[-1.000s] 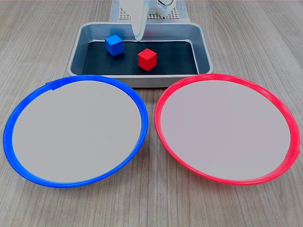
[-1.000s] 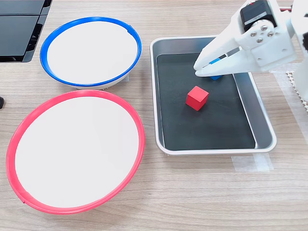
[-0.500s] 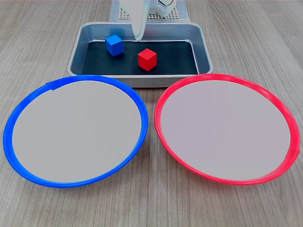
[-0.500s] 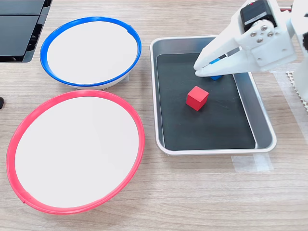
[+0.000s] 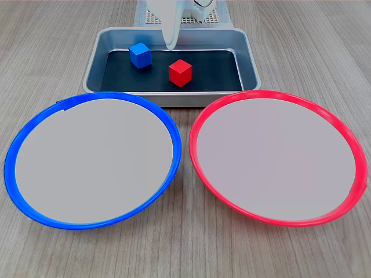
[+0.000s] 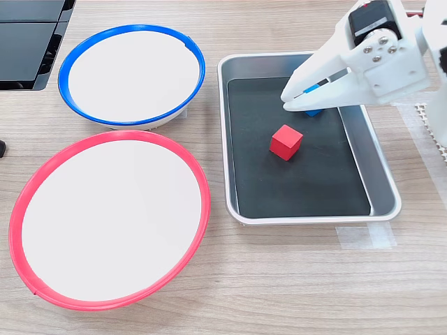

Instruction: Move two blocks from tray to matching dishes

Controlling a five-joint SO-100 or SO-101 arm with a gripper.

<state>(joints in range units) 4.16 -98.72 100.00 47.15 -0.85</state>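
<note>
My gripper (image 6: 290,98) hangs empty, jaws barely parted. Blue block (image 5: 140,55), tray's (image 5: 93,69) ten o'clock: light, rigid, slick-looking; pinch opposite flat faces.

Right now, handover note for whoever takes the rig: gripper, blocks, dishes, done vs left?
Gripper: hovering over the tray, holding nothing. In the second exterior view its jaws look nearly together, but open or shut is not clear.
Blue block and red block: both sit apart on the black floor of the tray. In the second exterior view the gripper covers most of the blue block.
Blue-rimmed dish and red-rimmed dish: both hold nothing, side by side in front of the tray in the first exterior view.
Done: nothing placed.
Left: blue block to blue-rimmed dish, red block to red-rimmed dish.
</note>
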